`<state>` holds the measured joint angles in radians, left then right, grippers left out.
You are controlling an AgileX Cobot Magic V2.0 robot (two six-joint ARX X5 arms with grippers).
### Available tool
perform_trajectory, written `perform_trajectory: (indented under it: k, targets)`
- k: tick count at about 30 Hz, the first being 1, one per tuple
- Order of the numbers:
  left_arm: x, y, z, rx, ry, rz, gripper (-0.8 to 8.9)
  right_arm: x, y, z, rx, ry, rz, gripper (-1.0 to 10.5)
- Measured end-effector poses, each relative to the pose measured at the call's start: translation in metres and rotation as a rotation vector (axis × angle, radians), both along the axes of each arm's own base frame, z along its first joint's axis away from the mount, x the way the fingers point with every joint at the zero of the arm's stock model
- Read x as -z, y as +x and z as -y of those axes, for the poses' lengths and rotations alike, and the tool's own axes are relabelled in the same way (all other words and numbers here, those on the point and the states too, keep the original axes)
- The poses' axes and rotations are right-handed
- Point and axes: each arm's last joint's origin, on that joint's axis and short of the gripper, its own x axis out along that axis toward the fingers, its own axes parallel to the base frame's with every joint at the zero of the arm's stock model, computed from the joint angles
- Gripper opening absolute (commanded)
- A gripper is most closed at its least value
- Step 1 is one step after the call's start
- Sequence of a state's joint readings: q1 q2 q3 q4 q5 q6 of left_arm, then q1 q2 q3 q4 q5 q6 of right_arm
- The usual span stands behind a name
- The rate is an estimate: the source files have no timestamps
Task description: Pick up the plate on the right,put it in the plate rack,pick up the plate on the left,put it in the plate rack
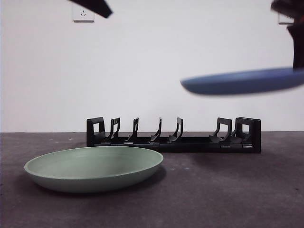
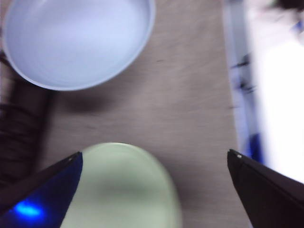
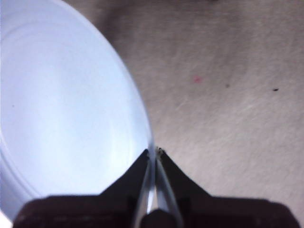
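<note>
A blue plate (image 1: 244, 81) is held by its rim, clamped in the right hand (image 3: 153, 154), above the empty plate rack (image 1: 174, 135), while the green plate (image 1: 94, 167) remains unracked on the surface (image 1: 228, 194) beneath the spread-open left hand (image 2: 154, 161).

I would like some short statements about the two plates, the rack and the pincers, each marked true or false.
1. The blue plate is in the air, above the table. True.
2. The right pincer is shut on the blue plate's rim. True.
3. The green plate stands in the plate rack. False: it lies flat on the table in front of the rack.
4. The left pincer grips the green plate. False: it is open above it.
5. The rack holds no plate. True.
</note>
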<state>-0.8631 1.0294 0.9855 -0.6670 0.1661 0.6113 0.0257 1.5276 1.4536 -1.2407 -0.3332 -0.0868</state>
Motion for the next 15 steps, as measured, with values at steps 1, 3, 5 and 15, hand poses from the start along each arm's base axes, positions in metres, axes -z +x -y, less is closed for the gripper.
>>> perform_trajectory:
  k: [1, 3, 5, 15]
  targets:
    - [0.000, 0.001, 0.005, -0.002, 0.017, 0.059, 6.91, -0.005, -0.002, 0.000, -0.005, 0.013, -0.007, -0.2]
    - [-0.002, 0.003, 0.014, -0.002, 0.033, 0.163, 6.90, -0.012, -0.005, -0.002, -0.018, 0.033, -0.022, -0.2]
    - [-0.004, 0.005, 0.022, 0.006, 0.035, 0.253, 6.91, -0.018, -0.008, -0.006, -0.035, 0.044, -0.036, -0.2]
    - [0.009, 0.013, 0.051, 0.140, 0.155, 0.462, 6.86, -0.030, -0.012, -0.043, -0.164, 0.075, -0.005, -0.2]
